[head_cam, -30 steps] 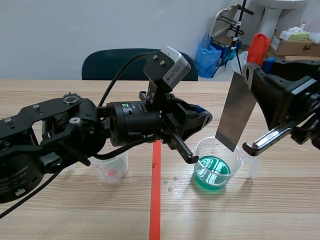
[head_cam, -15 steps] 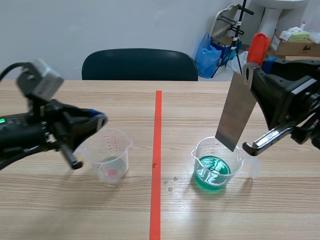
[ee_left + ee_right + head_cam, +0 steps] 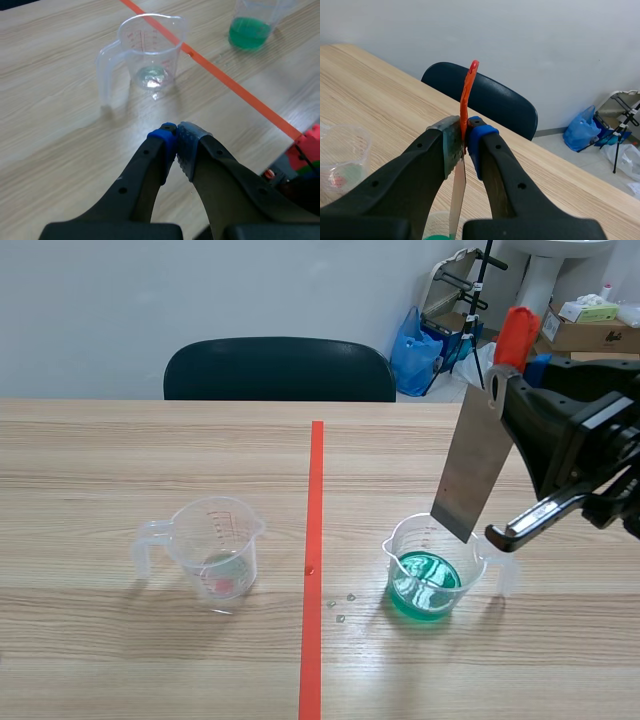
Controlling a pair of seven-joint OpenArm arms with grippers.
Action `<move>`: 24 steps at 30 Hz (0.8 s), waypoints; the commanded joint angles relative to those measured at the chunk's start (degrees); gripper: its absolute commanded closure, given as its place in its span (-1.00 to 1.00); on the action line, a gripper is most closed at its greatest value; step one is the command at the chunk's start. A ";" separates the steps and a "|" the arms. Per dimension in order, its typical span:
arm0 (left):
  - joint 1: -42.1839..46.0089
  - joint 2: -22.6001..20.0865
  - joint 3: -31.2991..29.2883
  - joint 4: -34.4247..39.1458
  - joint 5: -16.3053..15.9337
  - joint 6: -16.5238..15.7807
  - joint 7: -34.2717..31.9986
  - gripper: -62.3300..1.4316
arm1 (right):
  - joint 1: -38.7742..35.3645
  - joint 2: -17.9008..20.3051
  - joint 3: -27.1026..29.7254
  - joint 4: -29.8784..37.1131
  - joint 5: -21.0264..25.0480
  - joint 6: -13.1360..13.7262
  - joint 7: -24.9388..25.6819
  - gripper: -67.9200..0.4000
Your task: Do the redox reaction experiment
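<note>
**Scene view.** Wood-grain surface (image 3: 120,660), divided by a tape (image 3: 313,590) line, with a chair (image 3: 280,370) at its far edge. The clear beaker (image 3: 215,552) stands on the robot's left of the tape and holds only a faint residue. The green beaker (image 3: 432,565) stands on the right and is partly filled. A few drops (image 3: 340,608) lie between the tape and the green beaker. The right claw (image 3: 510,395) grips the plate (image 3: 475,465) near its top. The plate hangs tilted, with its lower corner at the green beaker's rim and above the liquid. The left arm is not in this view.

**Left wrist view.** The left claw (image 3: 177,142) is closed on nothing, pads meeting. It sits near the clear beaker (image 3: 150,55) and well apart from the green beaker (image 3: 252,25).

**Right wrist view.** The right claw (image 3: 464,135) clamps the plate (image 3: 457,190) by the lower end of its orange handle (image 3: 468,90). The blade hangs edge-on toward the green beaker (image 3: 437,230).

**Hazards.**
- The grip is high and narrow, so the plate may pivot or slip between the pads.
- A tilted descent may catch the rim and tip the light beaker, spilling the solution.
- The claw's lower parts hang close to the beaker's handle, and a descent could knock it.
- A fast entry may splash.
</note>
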 commanded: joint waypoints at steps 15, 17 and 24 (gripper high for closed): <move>12.90 14.21 -10.45 0.09 11.87 0.57 -9.11 -1.00 | 0.83 0.26 0.33 1.60 0.39 -0.22 0.92 0.93; 12.90 14.64 -10.84 0.09 11.87 0.90 -9.14 -1.00 | 0.83 0.26 0.33 1.60 0.39 -0.22 1.09 0.93; 12.90 14.62 -10.88 0.09 11.89 0.96 -9.33 -1.00 | 0.83 0.26 0.33 1.60 0.39 -0.22 1.36 0.93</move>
